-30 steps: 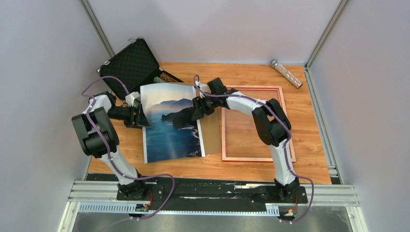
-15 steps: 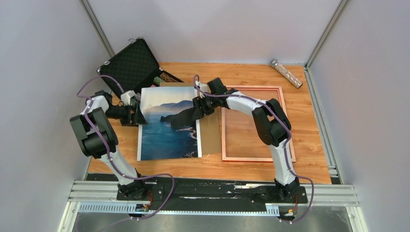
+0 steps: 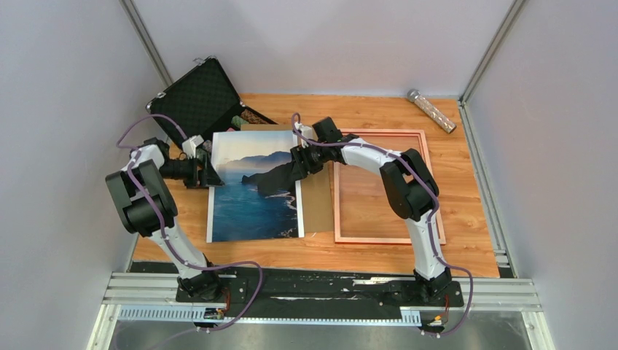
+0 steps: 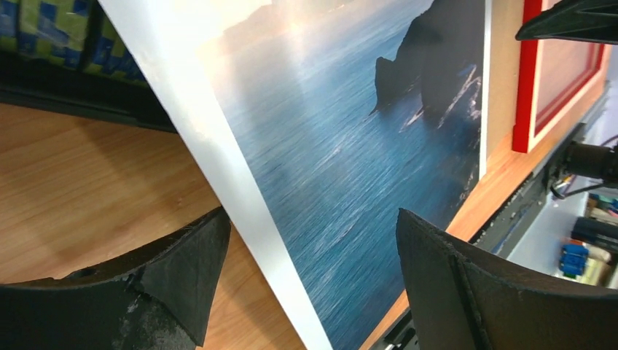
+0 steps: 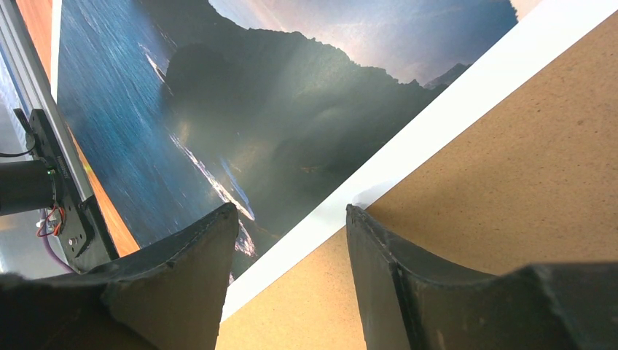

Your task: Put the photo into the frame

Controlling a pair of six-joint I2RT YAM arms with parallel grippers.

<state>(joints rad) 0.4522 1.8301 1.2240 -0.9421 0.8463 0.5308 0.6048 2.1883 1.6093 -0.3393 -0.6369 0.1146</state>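
Note:
The photo (image 3: 251, 204), sea and dark cliffs face up, lies flat on the table with its right side over the brown backing board (image 3: 318, 208). The frame (image 3: 380, 133) lies to the right of the board, pinkish-copper face up; its red edge shows in the left wrist view (image 4: 526, 87). My left gripper (image 3: 209, 173) is open at the photo's left edge; the white border (image 4: 240, 197) runs between its jaws (image 4: 312, 219), untouched. My right gripper (image 3: 294, 173) is open over the photo's right edge, and its jaws (image 5: 291, 213) straddle the white border (image 5: 379, 171) and the board (image 5: 510, 182).
An open black foam-lined case (image 3: 197, 98) stands at the back left, just behind the photo's far corner, with patterned packets (image 4: 44, 29) in it. A silver cylinder (image 3: 431, 111) lies at the back right. Grey walls close in on both sides.
A second ago my left gripper held the photo's left edge lifted and curled. It has let go and drawn slightly left; the photo now lies flat. The right arm has not moved.

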